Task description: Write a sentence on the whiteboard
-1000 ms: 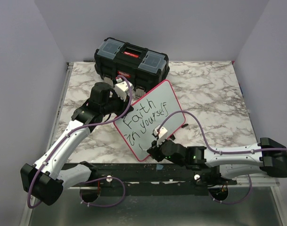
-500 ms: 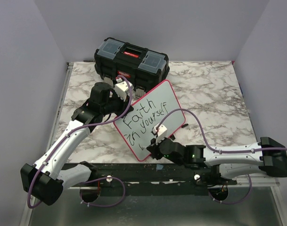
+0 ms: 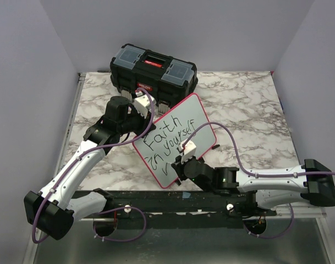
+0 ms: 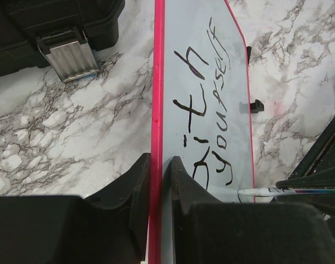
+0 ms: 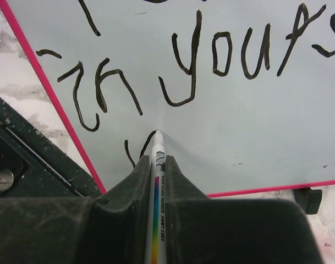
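The whiteboard (image 3: 197, 113) stands tilted on the marble table, its red rim pinched at the upper left edge by my left gripper (image 3: 147, 125), shut on it (image 4: 159, 162). The sentence (image 3: 168, 136) reads "Faith in yourself" in black over two lines, with a fresh v-shaped stroke (image 5: 135, 147) below. My right gripper (image 5: 157, 159) is shut on a white marker (image 5: 158, 192) with a rainbow band. The marker's tip (image 5: 158, 135) touches the board at the top of that stroke. From above, the right gripper (image 3: 177, 166) sits over the board's lower edge.
A black toolbox (image 3: 153, 69) with red labels stands behind the board, and its metal clasp (image 4: 68, 55) is close to the left gripper. A black rail (image 3: 156, 201) runs along the table's near edge. Grey walls enclose the table.
The right gripper has slid up the board with the marker, adding the rising stroke of a "v" on the third line. The left arm and board have not moved.
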